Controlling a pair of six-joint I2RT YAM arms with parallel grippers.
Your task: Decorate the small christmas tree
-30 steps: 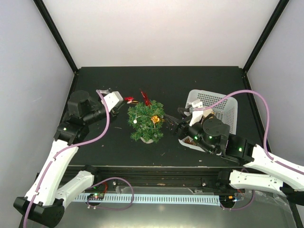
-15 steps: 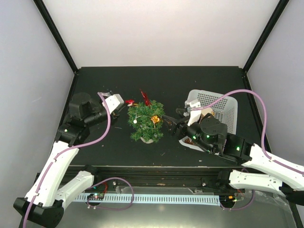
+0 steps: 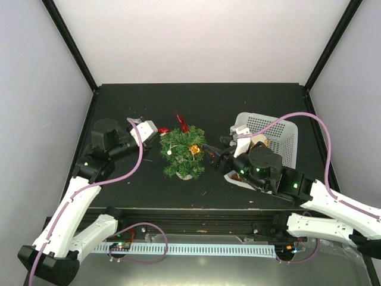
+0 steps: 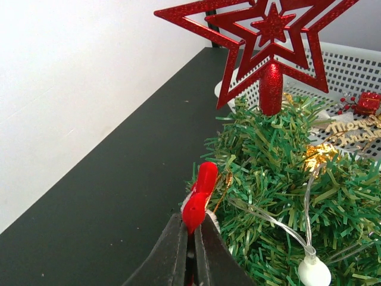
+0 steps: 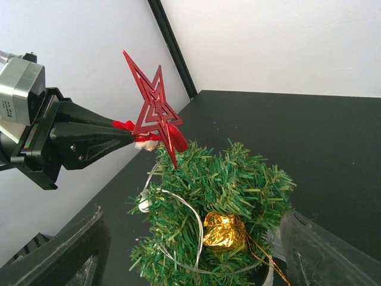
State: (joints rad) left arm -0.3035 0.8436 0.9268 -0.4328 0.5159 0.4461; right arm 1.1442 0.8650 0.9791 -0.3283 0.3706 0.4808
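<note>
At mid-tabletop (image 3: 238, 98) stands the tree (image 3: 183, 154), upright on its white base, with a red star (image 3: 181, 123) on top and a gold ornament (image 3: 194, 149) hanging on its right side. A white basket (image 3: 289, 143) sits to the tree's right, near but apart.

From the near-left corner the left arm (image 3: 65, 214) rises to a bent elbow, and its forearm then runs right, roughly level, toward the top of the tree. The left gripper (image 4: 191, 229) is closed, its 2 fingers (image 4: 172, 256) pinching the lower end of a small red ornament (image 4: 199, 199). The ornament sticks up from the fingertips, just beside the upper needles and below the star. A thin gold loop hangs from it against the green. Whether the loop has caught a branch I cannot tell.

From the near-right corner the right arm (image 3: 333, 205) reaches left, its wrist above the basket's near-left corner. The right gripper (image 3: 214, 156) points left at the tree's right side, close to the branches, with its jaws spread wide. In the wrist view, 1 dark finger (image 5: 59, 256) shows at each lower corner, with the tree framed between them.
</note>
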